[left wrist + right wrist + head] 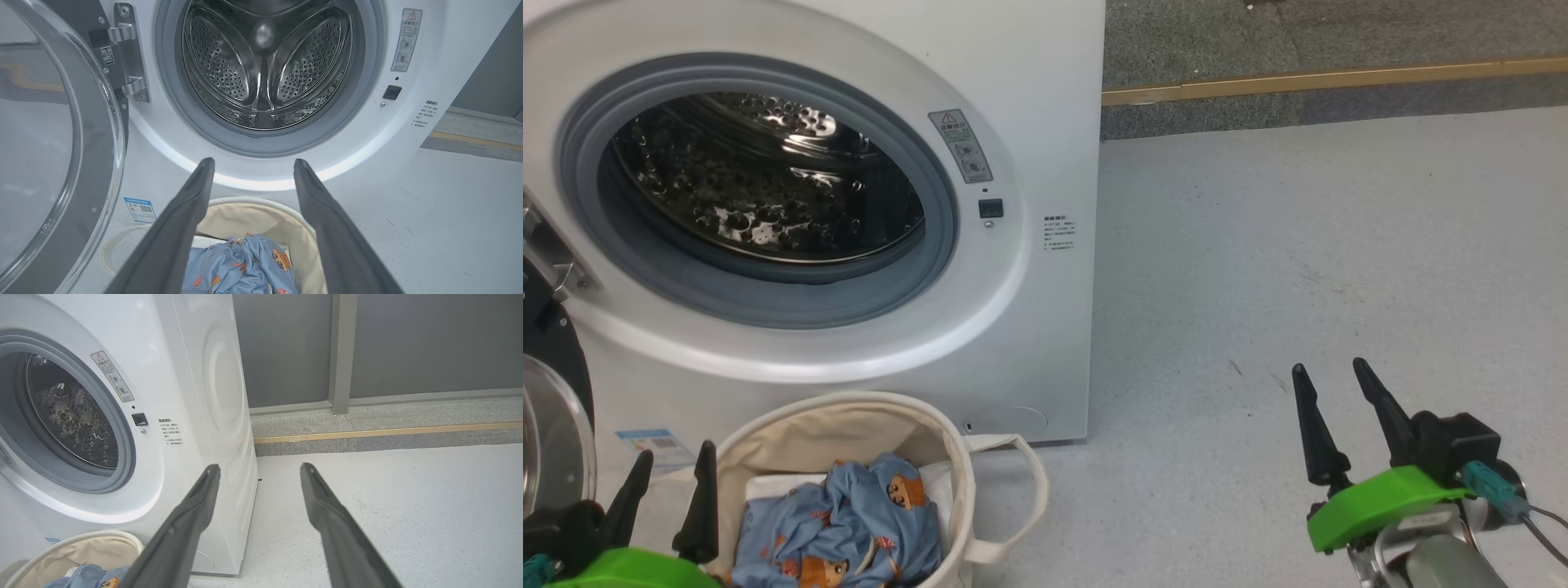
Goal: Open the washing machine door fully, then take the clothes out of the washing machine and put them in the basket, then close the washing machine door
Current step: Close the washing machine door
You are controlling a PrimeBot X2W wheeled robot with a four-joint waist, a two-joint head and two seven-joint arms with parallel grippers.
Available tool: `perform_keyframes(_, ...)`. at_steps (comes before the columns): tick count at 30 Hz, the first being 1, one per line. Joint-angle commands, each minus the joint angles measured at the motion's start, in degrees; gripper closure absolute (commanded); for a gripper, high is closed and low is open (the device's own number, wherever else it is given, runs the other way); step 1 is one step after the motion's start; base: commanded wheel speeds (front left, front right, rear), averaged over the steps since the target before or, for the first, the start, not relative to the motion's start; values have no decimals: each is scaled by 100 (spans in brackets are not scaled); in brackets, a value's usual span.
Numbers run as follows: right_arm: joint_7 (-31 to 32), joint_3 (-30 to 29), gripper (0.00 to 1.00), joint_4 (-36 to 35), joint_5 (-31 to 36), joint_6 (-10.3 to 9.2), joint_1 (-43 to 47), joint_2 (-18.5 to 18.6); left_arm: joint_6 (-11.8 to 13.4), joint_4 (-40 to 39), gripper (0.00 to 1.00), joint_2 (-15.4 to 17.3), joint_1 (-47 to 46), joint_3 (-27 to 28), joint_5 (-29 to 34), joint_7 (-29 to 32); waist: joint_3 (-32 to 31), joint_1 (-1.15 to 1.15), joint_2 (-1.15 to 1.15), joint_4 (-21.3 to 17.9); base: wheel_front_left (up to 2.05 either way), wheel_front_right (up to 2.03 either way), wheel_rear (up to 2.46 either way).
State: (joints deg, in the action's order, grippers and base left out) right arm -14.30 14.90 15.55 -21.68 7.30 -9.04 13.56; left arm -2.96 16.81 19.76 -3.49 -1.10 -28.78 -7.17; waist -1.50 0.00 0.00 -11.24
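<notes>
- Clothes (849,531) lie in the basket (956,474), just right of the left gripper (676,449), whose fingers are spread and empty.
- Right gripper (1330,366), fingers spread and empty, hangs over the floor (1258,245).
- Washing machine door (98,171) stands swung wide, left of the left gripper.

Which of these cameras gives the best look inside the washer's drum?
The left wrist view: it looks straight into the drum, showing its perforated steel wall, paddles and back. The head view sees it obliquely from above, with glare; the right wrist view catches a slanted part at its left edge.
</notes>
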Motion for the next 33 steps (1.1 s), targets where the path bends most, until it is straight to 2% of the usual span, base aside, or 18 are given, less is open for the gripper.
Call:
perform_keyframes(1,-70,47,0,-195,15,19,-161,94,30,-159,0,238,-284,212,27,-40,-2,0,0,3,0,0,0)
perform_keyframes(15,-70,49,0,-188,1,19,-144,100,186,-144,0,213,-233,250,-30,-152,-20,0,0,87,-28,30,-2)
perform_keyframes(33,-70,17,0,-196,-47,19,-149,93,254,-108,0,360,-290,314,-75,-259,83,0,0,150,-166,179,-13)
